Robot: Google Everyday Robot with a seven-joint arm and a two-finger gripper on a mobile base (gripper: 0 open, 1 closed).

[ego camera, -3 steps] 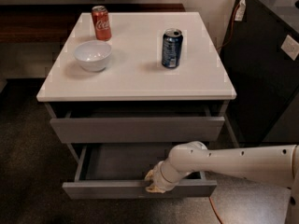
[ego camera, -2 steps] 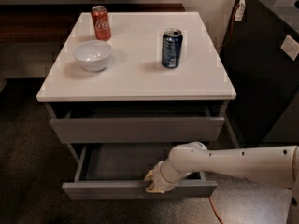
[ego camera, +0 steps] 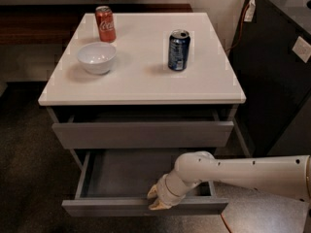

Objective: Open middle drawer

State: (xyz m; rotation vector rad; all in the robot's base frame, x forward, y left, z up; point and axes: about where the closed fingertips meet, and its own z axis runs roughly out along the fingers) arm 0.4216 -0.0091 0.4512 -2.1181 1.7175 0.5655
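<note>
White table [ego camera: 146, 84] surface, one unit, carries three items. From my operator view, left to right:

1. One white bowl [ego camera: 97, 57], upright, near the left edge.
2. One red soda can [ego camera: 105, 23], upright, just behind the bowl toward the rear left corner, not touching it.
3. One blue soda can [ego camera: 179, 50], upright, right of centre, well apart from the other two items.

Below the table top I count two grey drawers in view.

- Top drawer [ego camera: 143, 134]: one, directly under the table top. Its taller front panel appears to stand out a little from the frame.
- Middle drawer [ego camera: 129, 176]: one, below the top drawer. It stands well out toward the camera, with its shallow grey box exposed. I see nothing lying in the part of the box that shows.

One end effector [ego camera: 156, 199] sits at the upper edge of the middle drawer's slim front panel, right of the panel's centre and touching it. The end effector is partly open, but I cannot tell whether that opening is changing, nor whether it has hold of the panel.

One white arm [ego camera: 243, 173] runs from the end effector to the right frame edge, crossing over the drawer's right front corner.

One black cabinet [ego camera: 279, 76] stands just right of the table, with one orange cable [ego camera: 239, 30] hanging down its near side.
</note>
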